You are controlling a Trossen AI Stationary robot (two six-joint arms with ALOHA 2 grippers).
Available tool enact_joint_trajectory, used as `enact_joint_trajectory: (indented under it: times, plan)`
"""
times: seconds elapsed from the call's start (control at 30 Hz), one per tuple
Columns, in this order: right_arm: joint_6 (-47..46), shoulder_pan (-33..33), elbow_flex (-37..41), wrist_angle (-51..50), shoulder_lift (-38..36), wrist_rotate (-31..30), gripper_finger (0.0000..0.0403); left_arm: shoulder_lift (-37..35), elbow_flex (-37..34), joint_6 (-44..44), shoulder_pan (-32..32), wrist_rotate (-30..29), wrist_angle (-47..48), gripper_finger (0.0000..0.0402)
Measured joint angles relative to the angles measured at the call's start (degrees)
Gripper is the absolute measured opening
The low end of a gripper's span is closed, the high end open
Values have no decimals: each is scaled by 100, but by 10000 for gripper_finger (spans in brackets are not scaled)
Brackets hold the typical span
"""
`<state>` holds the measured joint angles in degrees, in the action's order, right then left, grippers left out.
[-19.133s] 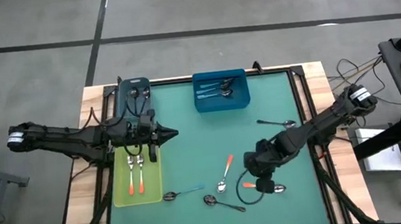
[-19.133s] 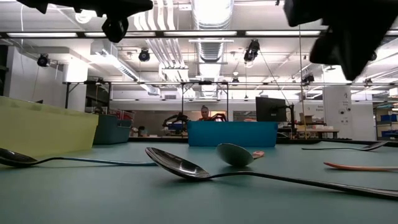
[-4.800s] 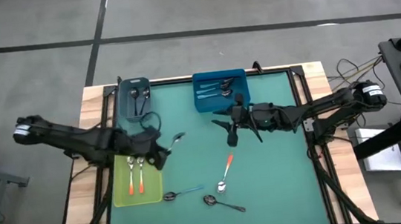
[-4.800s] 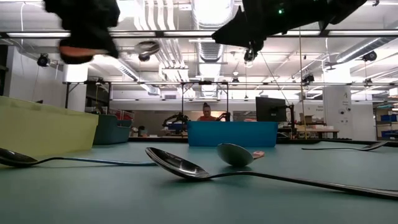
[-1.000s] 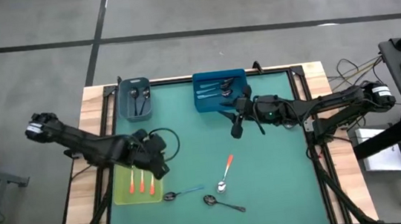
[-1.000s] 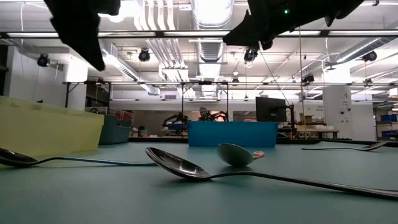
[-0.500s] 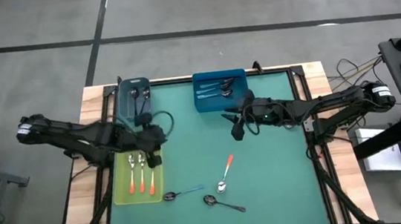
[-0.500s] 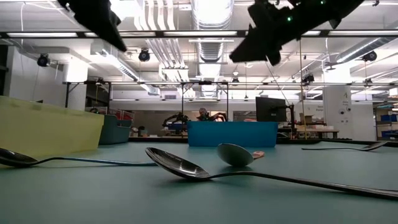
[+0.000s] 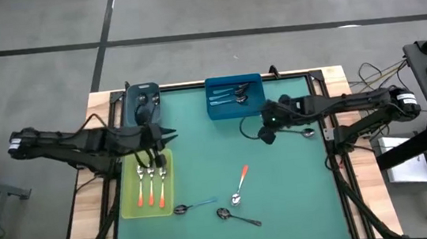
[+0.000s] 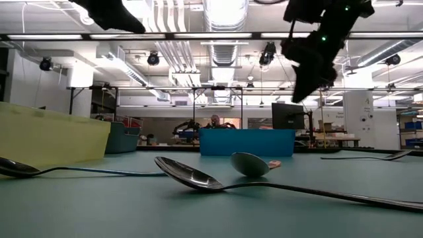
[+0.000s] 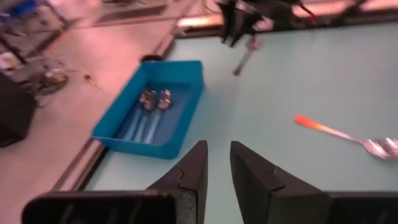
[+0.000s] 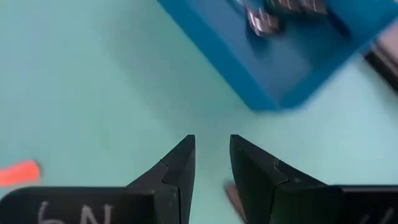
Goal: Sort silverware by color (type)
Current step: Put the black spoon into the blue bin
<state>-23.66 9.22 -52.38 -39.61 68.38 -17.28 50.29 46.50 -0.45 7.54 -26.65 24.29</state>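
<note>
- Since a second ago, the left gripper (image 9: 161, 133) has shifted slightly from the yellow-green tray (image 9: 133, 207) toward the grey bin (image 9: 128, 93); its fingers stand slightly apart, empty.
- Right gripper (image 9: 266, 135), pointing down just right of the blue bin (image 9: 236, 111), fingers apart, empty.
- Three orange-handled spoons (image 9: 150, 186) lie in the tray; other spoons are blurry.

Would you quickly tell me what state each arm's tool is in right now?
Left tool: fingers slightly apart, holding nothing, above the yellow-green tray.
Right tool: fingers slightly apart, empty, beside the blue bin.
</note>
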Motion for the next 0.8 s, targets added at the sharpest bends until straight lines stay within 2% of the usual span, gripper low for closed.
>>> enact_joint_trajectory:
  times: [0.2, 0.33, 0.57, 0.67, 0.8]
  plan:
    - [-56, 455, -28, -1085, 2, 930, 91, -152, -358, -171, -18, -706, -489, 52]
    - [-51, 807, 123, -1460, 4, 1487, 85, -148, -380, -193, -21, -740, -499, 52]
    - [79, 1264, 495, -1532, 134, 1733, 89, -92, -351, -192, -23, -743, -522, 52]
    - [-11, 1350, 531, -1544, 425, 1734, 100, -69, -351, -182, -25, -744, -520, 52]
    - [589, 1341, 513, -1532, 931, 1731, 124, -51, -351, -179, -25, -746, -524, 52]
